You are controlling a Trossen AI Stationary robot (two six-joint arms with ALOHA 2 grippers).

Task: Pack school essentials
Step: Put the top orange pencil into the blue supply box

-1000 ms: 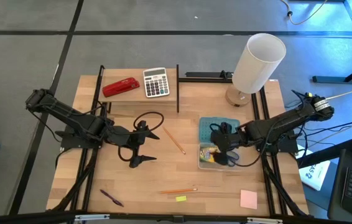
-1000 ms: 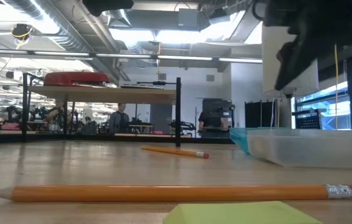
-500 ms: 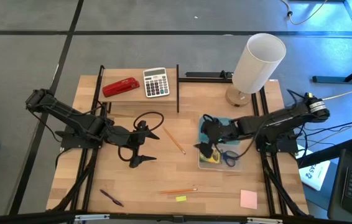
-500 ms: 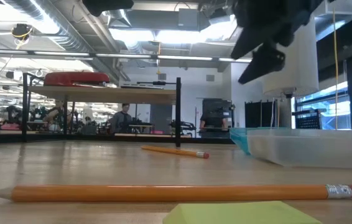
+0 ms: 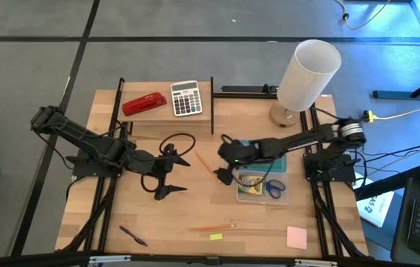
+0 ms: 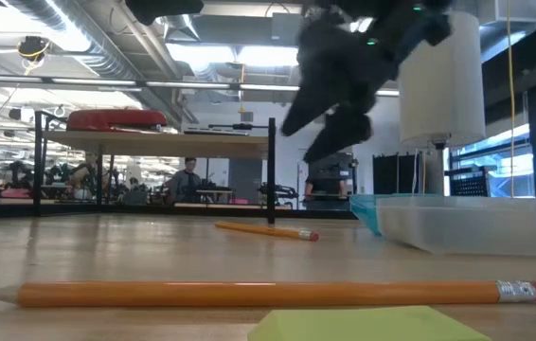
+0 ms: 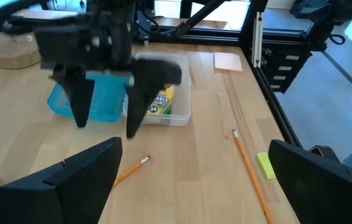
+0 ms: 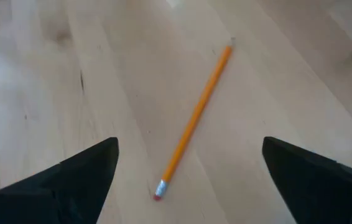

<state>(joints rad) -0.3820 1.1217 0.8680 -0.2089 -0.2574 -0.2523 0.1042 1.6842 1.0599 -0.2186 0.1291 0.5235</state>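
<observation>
Two orange wooden pencils are outside the clear plastic box (image 5: pixel 263 200), which is the reference point below.

Nearest the table's front edge, in front of the box:
- a pink square note pad (image 5: pixel 296 237), towards the right arm's side
- a tiny yellow piece (image 5: pixel 216 236)
- one thin orange pencil (image 5: pixel 212 227) just behind the yellow piece
- a dark purple pen (image 5: pixel 133 235), well off towards the left arm's side

Inside the box lie blue-handled scissors (image 5: pixel 274 187) and a small yellow-green crayon box (image 5: pixel 250 184).

The right gripper (image 5: pixel 223 174) hangs just beside the box's left-arm side. Its fingers are spread wide and hold nothing. It is above the second orange pencil (image 8: pixel 194 121), which lies flat on the wood at a slant.

The left gripper (image 5: pixel 176 176) waits farther out on that same side, also wide apart and empty.

Assessment: the pencil is light, stiff and thin, and it is liable to roll or skid on the smooth board. The fingers should straddle the shaft crosswise near its middle. They should reach the table surface before closing.

Behind the box, on a raised shelf, sit a red stapler (image 5: pixel 144 104) and a grey calculator (image 5: pixel 186 98). Neither belongs to the task.
</observation>
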